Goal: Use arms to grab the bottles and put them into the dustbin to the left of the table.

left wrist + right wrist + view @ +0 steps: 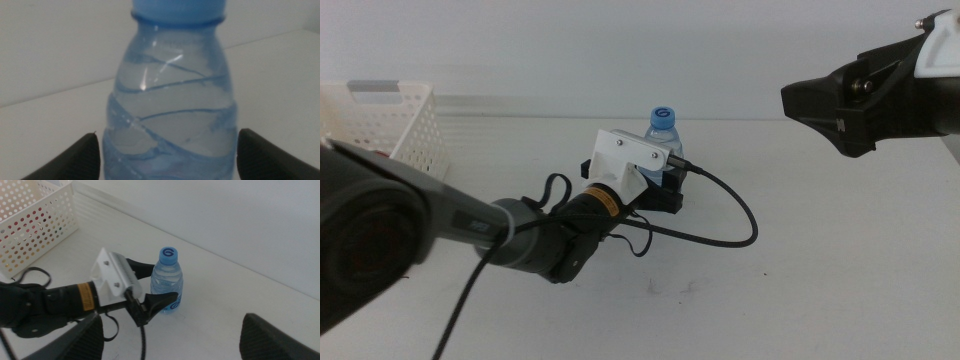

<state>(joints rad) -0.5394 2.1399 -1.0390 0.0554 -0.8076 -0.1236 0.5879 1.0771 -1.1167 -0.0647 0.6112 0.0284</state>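
Now the left tool (665, 180) is spread around the upright water bottle (663, 131) on the tabletop (820, 260); the right tool (798, 100) hangs spread, well apart

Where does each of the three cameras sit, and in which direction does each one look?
Middle view: above the table, looking forward and down; shows both arms, the left tool around the water bottle, dustbin far left.
Left wrist view: on the left arm, looking closely at the bottle between its open jaw tips.
Right wrist view: on the raised right arm, looking down; its own open right tool shows, plus the left tool.
Shared: the blue-capped bottle appears in all three.
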